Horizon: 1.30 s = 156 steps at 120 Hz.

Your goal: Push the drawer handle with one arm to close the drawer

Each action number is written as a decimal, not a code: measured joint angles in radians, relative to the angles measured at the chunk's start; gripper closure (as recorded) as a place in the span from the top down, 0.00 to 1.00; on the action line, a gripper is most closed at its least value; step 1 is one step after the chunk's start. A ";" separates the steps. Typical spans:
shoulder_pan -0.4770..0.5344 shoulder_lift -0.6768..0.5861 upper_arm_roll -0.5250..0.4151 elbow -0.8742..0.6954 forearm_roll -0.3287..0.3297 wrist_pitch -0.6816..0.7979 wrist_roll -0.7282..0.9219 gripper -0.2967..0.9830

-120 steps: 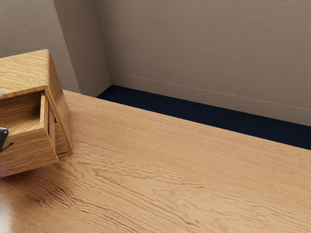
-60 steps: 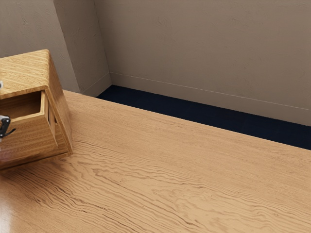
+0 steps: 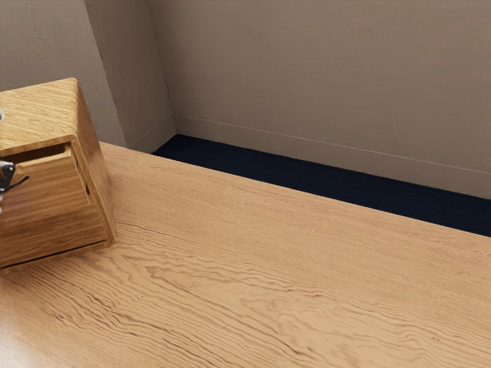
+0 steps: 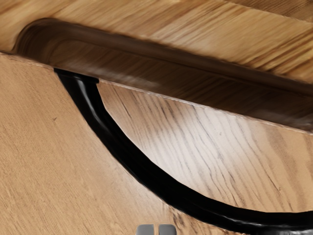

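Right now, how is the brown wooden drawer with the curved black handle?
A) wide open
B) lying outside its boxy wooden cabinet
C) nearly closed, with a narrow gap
C: in the exterior view, a thin dark gap shows between the drawer and the top of the cabinet.

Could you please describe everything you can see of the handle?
The handle is a smooth, glossy black bar, metal or plastic by its look, bowed outward from the front of the wooden drawer, which stands slightly open. One end, a little flared, meets the drawer. The gripper is close to the bar; whether they touch, I can't tell.
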 joint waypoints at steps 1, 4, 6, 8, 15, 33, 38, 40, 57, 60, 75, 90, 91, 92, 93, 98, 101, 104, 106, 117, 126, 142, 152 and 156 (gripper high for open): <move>-0.002 0.000 0.000 0.001 0.001 0.000 0.001 0.15; -0.007 0.000 0.002 0.006 0.004 0.000 0.006 0.15; -0.009 0.000 0.002 0.009 0.005 0.000 0.008 0.15; -0.011 0.000 0.002 0.012 0.006 0.000 0.011 0.15; -0.017 0.000 0.003 0.022 0.010 0.000 0.020 0.15; -0.041 -0.001 0.029 0.052 0.031 0.000 0.045 0.15; -0.050 0.000 0.032 0.062 0.037 0.000 0.052 0.15; -0.053 -0.001 0.034 0.065 0.038 0.000 0.055 0.15; -0.094 -0.001 0.057 0.101 0.053 0.000 0.077 0.15; -0.098 -0.001 0.059 0.107 0.056 0.000 0.081 0.15; -0.128 -0.002 0.086 0.138 0.077 0.000 0.103 0.15; -0.157 -0.002 0.113 0.164 0.093 0.001 0.125 0.15; -0.158 -0.002 0.115 0.166 0.094 0.001 0.126 0.15; -0.159 -0.002 0.116 0.167 0.095 0.001 0.128 0.15; -0.160 -0.002 0.118 0.168 0.096 0.001 0.129 0.15; -0.164 -0.002 0.122 0.170 0.100 0.001 0.136 0.15; -0.165 -0.001 0.123 0.170 0.100 0.001 0.140 0.15; -0.166 -0.001 0.123 0.169 0.100 0.001 0.144 0.15; -0.166 -0.001 0.123 0.167 0.099 0.001 0.146 0.15; -0.167 0.008 0.116 0.149 0.071 0.002 0.158 0.15; -0.166 0.026 0.087 0.123 0.024 0.002 0.166 0.15; -0.158 0.155 -0.046 0.086 -0.139 0.000 0.185 0.15; -0.093 0.316 -0.218 0.097 -0.284 0.003 0.210 0.15; -0.047 0.391 -0.300 0.123 -0.344 0.004 0.226 0.15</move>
